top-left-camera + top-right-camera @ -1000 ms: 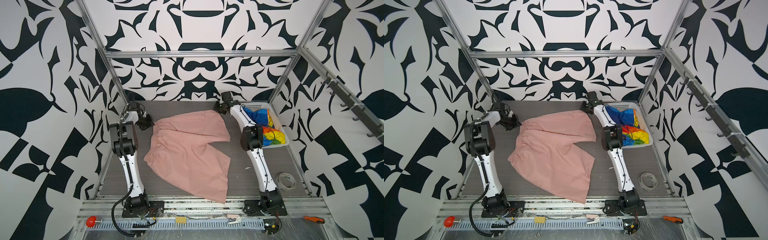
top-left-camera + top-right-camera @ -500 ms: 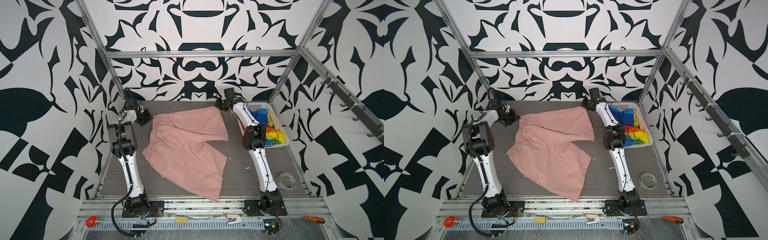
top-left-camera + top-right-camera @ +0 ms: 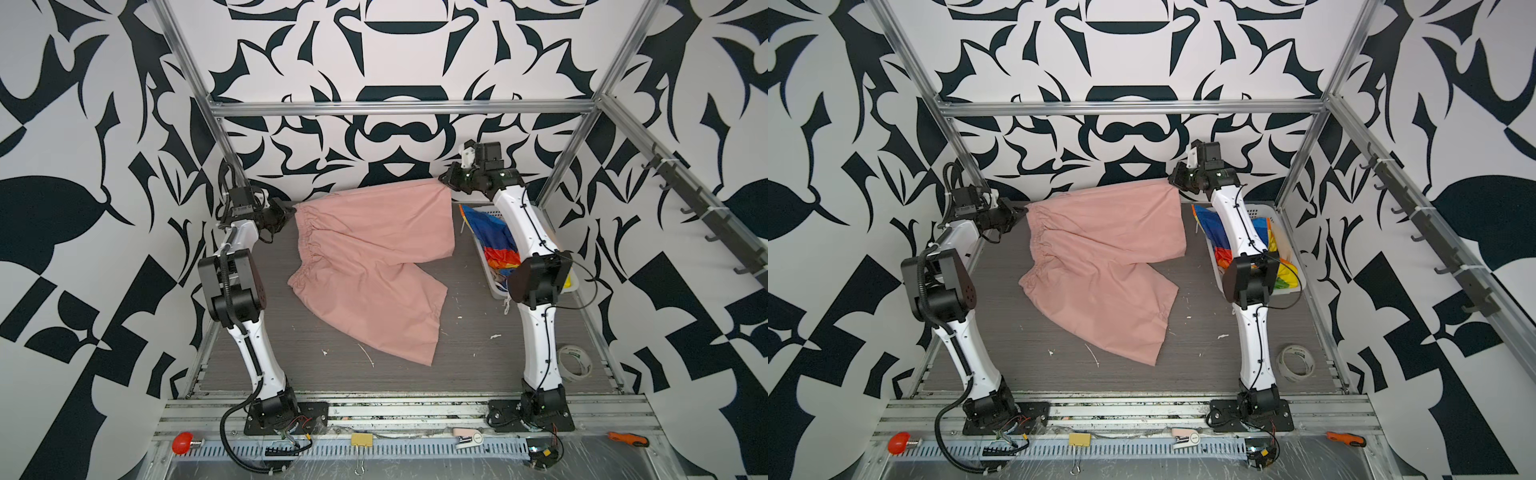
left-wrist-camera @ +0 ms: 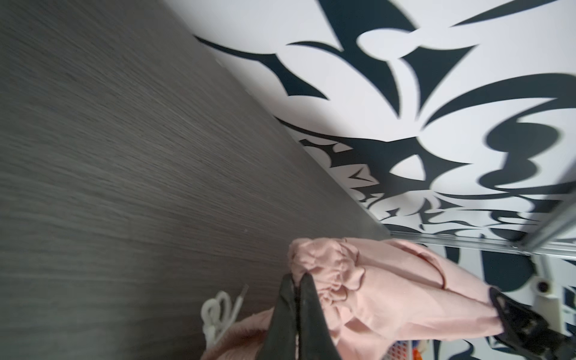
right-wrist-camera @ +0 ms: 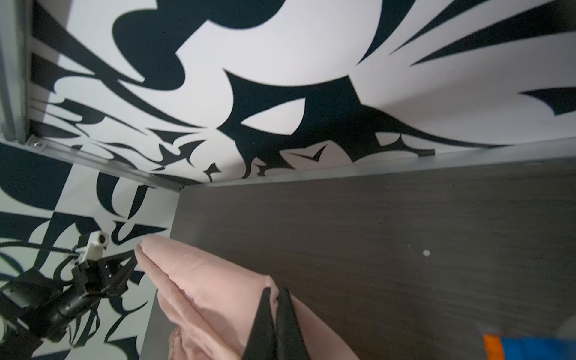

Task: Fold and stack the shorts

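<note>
Counter (image 3: 266,357): no folded pile on it anywhere, so stacking looks not yet begun.

Salmon-pink shorts (image 3: 365,266): the only pair out. Its far edge hangs off the counter, strung between the two hands. The lower leg lies slack on the counter, nearer the robot's base than either hand. This is probably the first fold in progress, with none finished.

White basket (image 3: 494,286): beside the right arm and below the right hand. It holds the crumpled, unfolded rainbow-striped shorts (image 3: 486,232). Whether another pair lies under them cannot be told.

Left hand (image 4: 296,279): pinched tight on the gathered waist corner.

Right hand (image 5: 276,293): clamped on the leg-hem corner.
</note>
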Controlling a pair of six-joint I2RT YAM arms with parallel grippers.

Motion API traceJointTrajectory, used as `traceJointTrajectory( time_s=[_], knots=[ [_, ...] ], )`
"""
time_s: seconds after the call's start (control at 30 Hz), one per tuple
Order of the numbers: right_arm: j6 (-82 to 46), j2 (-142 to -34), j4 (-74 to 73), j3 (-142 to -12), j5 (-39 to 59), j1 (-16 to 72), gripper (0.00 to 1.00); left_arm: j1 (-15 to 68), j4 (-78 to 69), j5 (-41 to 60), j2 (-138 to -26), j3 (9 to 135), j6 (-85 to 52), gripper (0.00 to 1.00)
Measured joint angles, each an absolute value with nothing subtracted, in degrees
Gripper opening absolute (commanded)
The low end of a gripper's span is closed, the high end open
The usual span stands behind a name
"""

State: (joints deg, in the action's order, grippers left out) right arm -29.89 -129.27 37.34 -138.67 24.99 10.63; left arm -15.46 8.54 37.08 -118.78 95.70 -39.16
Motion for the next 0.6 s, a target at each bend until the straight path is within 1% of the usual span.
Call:
traceJointTrajectory(
  time_s=[0.07, 0.17, 0.33, 0.4, 0.5, 0.6],
  knots=[
    [-29.43, -123.59, 36.80, -130.63, 25.47, 11.00, 0.00, -16.27, 6.68, 37.89, -115.57, 92.49, -39.94, 0.00],
    [-28.38, -113.30, 34.22, -115.18, 25.67, 12.23, 0.00, -17.41, 3.07, 38.65, -109.97, 85.86, -41.25, 0.00],
    [-27.03, -95.74, 27.51, -86.26, 24.49, 17.39, 0.00, -20.62, -2.24, 38.50, -98.32, 69.14, -43.70, 0.00],
    [-27.00, -90.91, 24.71, -76.29, 23.94, 20.18, 0.00, -22.39, -2.61, 37.87, -94.41, 63.37, -44.25, 0.00],
    [-28.62, -86.96, 19.03, -61.01, 23.79, 25.02, 0.00, -24.69, -3.49, 35.70, -88.18, 53.95, -45.60, 0.00],
    [-31.42, -88.27, 13.89, -50.04, 23.79, 27.62, 0.00, -25.39, -2.46, 33.41, -83.24, 47.22, -46.22, 0.00]
  ],
)
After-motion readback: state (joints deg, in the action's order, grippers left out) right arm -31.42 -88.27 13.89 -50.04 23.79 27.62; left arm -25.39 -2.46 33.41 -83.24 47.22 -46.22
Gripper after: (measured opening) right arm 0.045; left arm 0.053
